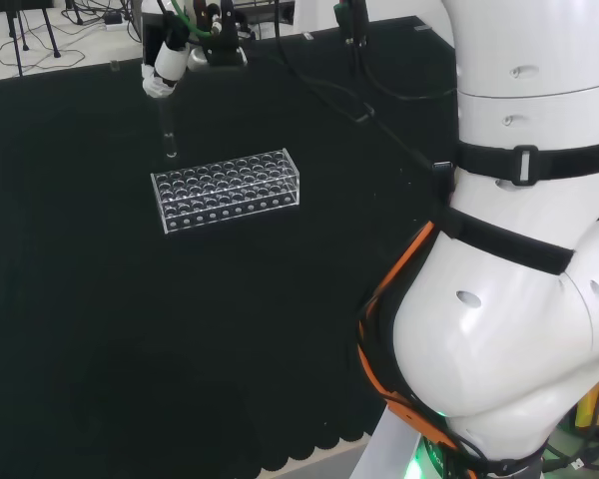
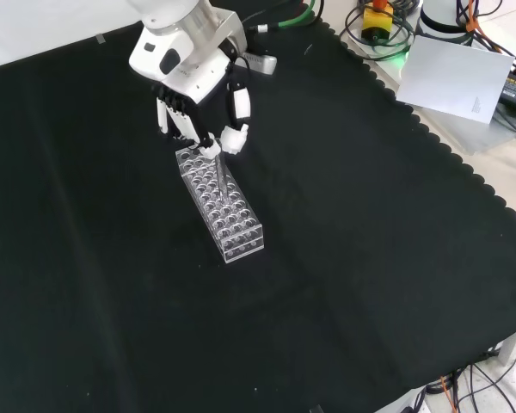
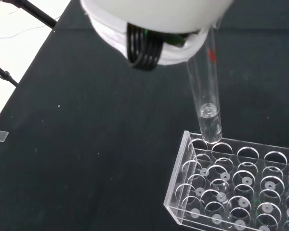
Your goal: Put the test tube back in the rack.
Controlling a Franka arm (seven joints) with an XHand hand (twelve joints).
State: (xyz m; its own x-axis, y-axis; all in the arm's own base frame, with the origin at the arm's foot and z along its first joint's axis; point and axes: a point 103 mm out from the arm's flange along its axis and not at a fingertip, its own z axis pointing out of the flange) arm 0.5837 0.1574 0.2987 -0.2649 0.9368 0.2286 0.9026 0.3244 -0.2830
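Hand: in your front view, the black and white hand (image 2: 198, 107) comes down from the top of the picture on its white wrist, fingers pointing at the cloth, poised over the far end of the rack.

Grip: you see its fingers (image 2: 235, 138) curled in and pinching the top of the test tube, which hangs down from them.

Test tube: your wrist view shows the test tube (image 3: 205, 94) as a clear glass tube with a small red mark near its top and a rounded bottom. It stands nearly upright, with a slight tilt.

Position: the rounded tip sits at the rim of a corner hole in the rack's end row; you cannot tell from these views whether it has entered the hole or only touches the top plate.

Rack: the test tube rack (image 1: 227, 190) is a clear plastic block with rows of round holes, lying flat on the black cloth (image 2: 344, 258). Its holes look empty in your wrist view.

Head view: you find the hand (image 1: 165, 70) at the upper left, above and just behind the rack's left end.

Room: bare cloth lies open all round the rack in your front view; the scalloped cloth edge at the right is well apart from it.
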